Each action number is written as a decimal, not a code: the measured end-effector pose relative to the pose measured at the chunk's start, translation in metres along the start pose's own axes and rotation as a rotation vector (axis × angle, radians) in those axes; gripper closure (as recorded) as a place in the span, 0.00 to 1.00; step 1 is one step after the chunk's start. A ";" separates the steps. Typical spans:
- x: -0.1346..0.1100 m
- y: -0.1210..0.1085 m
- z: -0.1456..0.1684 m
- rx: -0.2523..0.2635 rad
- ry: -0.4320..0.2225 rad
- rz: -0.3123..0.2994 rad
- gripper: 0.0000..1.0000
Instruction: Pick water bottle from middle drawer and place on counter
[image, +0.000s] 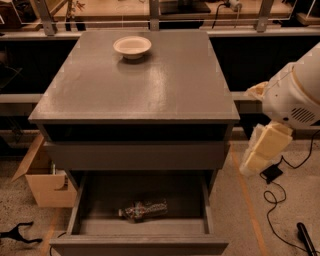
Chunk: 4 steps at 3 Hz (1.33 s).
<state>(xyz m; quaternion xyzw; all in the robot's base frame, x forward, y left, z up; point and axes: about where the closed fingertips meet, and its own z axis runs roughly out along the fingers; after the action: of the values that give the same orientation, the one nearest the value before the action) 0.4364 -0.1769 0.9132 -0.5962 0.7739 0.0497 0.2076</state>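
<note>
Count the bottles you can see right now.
1. The water bottle lies on its side in the open middle drawer. None on the counter; others may be hidden. The tool hangs to the counter's right.

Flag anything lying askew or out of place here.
Only the water bottle stands out: it lies on its side in the open middle drawer, not upright. The gripper hangs off to the right, above counter height.
</note>
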 end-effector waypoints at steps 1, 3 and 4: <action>-0.003 0.020 0.045 -0.082 -0.064 0.033 0.00; 0.009 0.034 0.074 -0.125 -0.082 0.056 0.00; 0.026 0.052 0.117 -0.157 -0.095 0.109 0.00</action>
<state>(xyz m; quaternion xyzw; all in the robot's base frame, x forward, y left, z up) 0.4124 -0.1479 0.7882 -0.5645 0.7883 0.1495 0.1939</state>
